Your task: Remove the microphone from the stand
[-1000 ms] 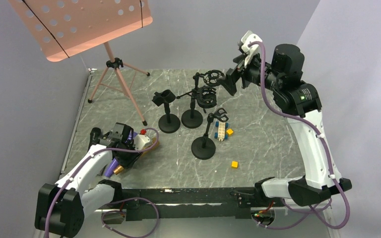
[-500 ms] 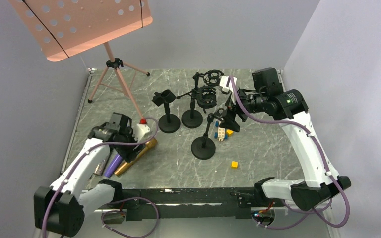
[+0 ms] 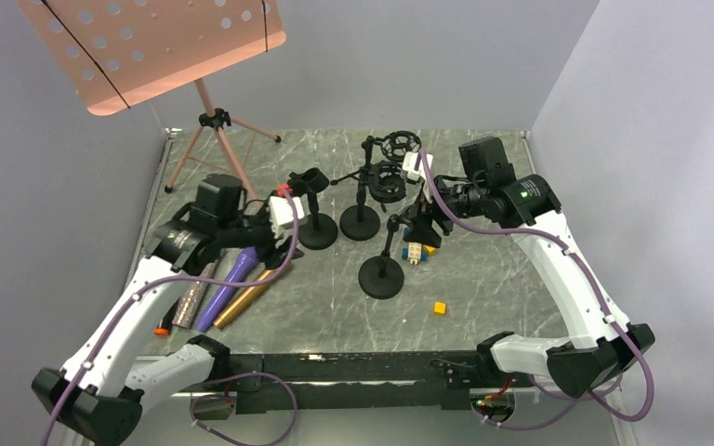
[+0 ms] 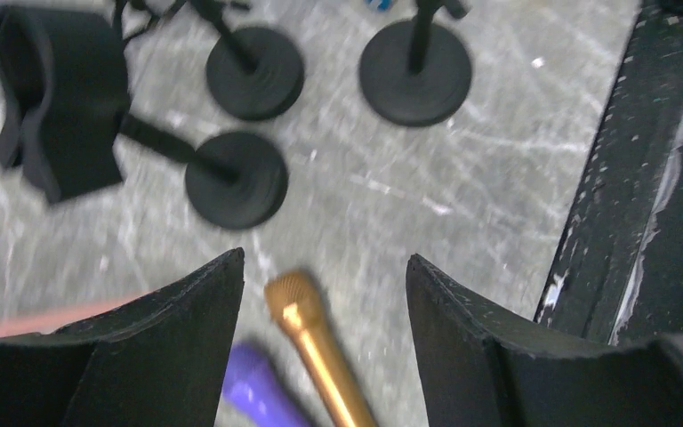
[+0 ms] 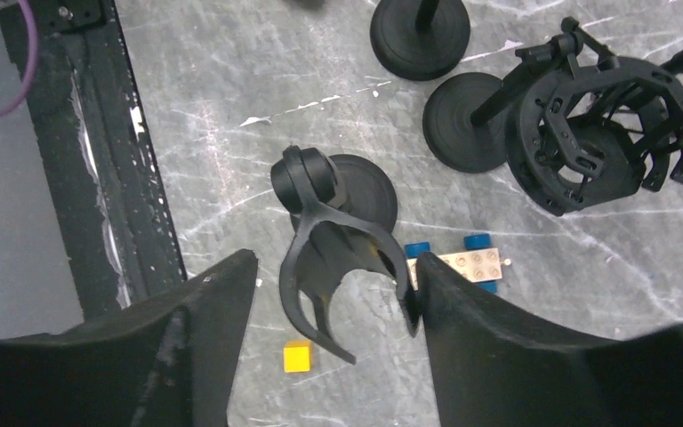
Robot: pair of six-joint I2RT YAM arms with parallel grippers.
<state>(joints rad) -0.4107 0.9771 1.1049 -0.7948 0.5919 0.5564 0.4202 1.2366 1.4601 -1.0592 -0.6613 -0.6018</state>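
Observation:
Four microphones lie on the table at the near left: a gold one, a purple one, a glittery one and a black one with an orange end. My left gripper hangs open above the gold microphone's head and holds nothing. The near stand carries an empty forked clip. Around that clip my right gripper stands open. Its right finger touches one prong, and the left finger is apart from it.
Behind stand a stand with a wide black holder and one with two shock mounts. Toy blocks and a yellow cube lie near the near stand. A pink music stand fills the back left. A black rail edges the front.
My left gripper opened, left the gold microphone on the table, and rose toward the back right. My right arm came down from the back onto the near stand's clip, jaws narrowing.

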